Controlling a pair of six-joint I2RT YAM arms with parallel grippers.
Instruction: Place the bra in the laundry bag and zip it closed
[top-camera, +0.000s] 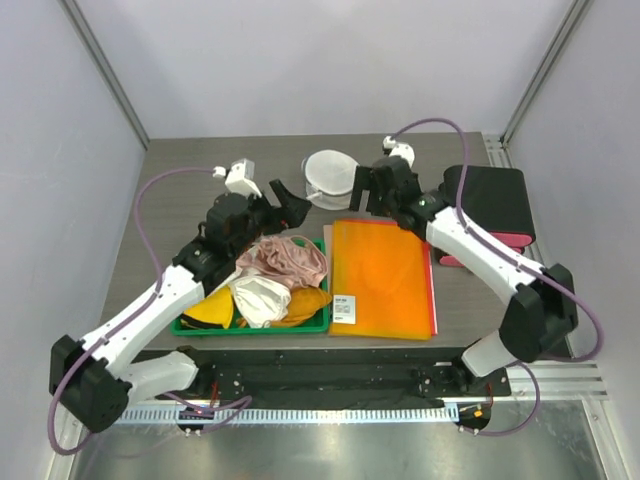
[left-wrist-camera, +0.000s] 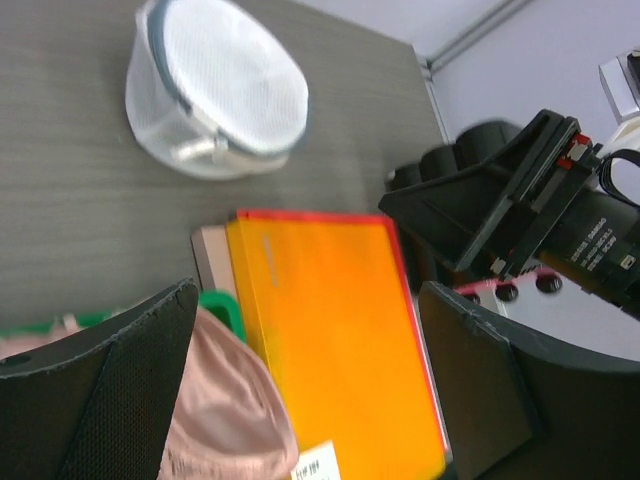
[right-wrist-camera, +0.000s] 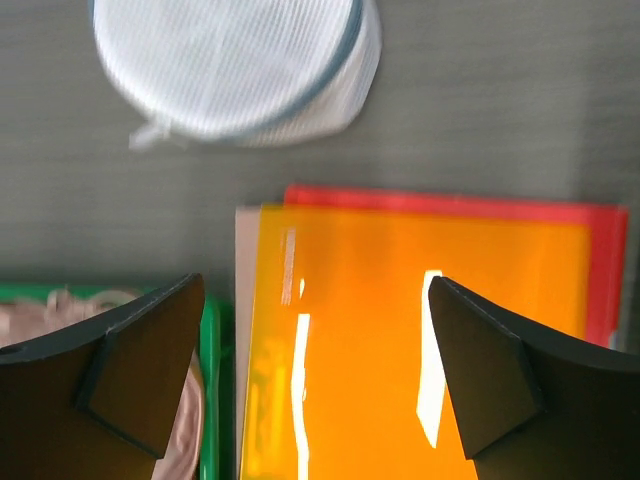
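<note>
Jaws agape, left gripper and right gripper outstretched beside laundry bag

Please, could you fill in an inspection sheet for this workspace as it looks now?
Surface: grey wood-grain table.
Job's things: white mesh laundry bag at far middle, zip state unclear; black bra not seen in any view.
Clutter: green tray holding pink garment, white garment, yellow garment; orange folder; black and pink case at right.
Grippers: left gripper open, empty; right gripper open, empty, near the bag.
Cables: purple cables loop beside both arms.
Surroundings: pale walls, metal frame posts.
</note>
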